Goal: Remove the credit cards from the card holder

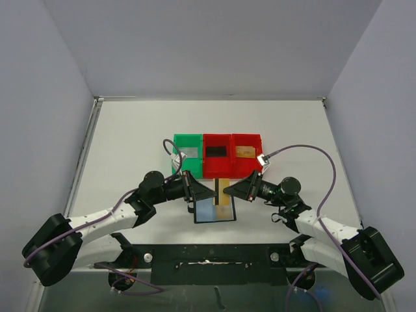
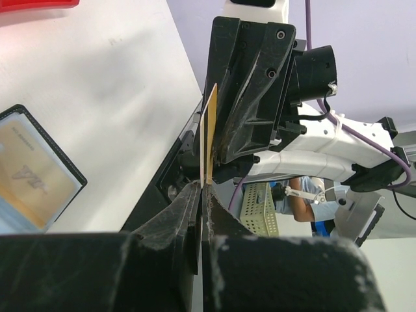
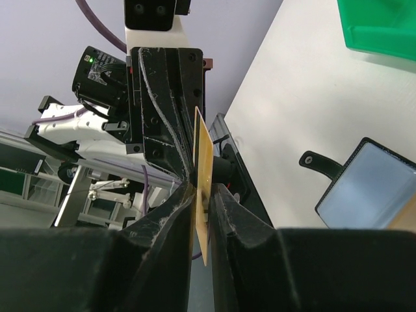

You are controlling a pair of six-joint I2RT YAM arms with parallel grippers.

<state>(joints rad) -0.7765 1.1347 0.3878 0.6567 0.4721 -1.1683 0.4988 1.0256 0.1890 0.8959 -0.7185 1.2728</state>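
- Handing a gold card (image 3: 203,162) across btwn the two grippers, by the look of it. Holding it out of the card holder, flat and level above the table (image 1: 130,143).
- Closing on it w/ right gripper (image 3: 200,195): fingers not yet pressing on both faces, taking the card deep btwn them.
- Meeting the card's other end w/ left gripper (image 2: 201,192). Showing only a hairline slit btwn the jaws, w/ the card edge right at the tips. Pinching or just touching, can't tell.
- Next, prob.: needing one side to let go before the other pulls away, keeping the card flat, then carrying it to a bin on the far side.
- Leaving the card holder (image 1: 207,211) lying open on the table directly under the grippers. Showing gold in one shiny pocket; another card or a reflection, can't tell.
- Sitting just beyond, far side: green bin (image 1: 187,136) at left w/ pale grey card (image 1: 188,155), middle red bin (image 1: 218,136) w/ black card (image 1: 216,151), right red bin (image 1: 247,136) w/ tan card (image 1: 245,151).
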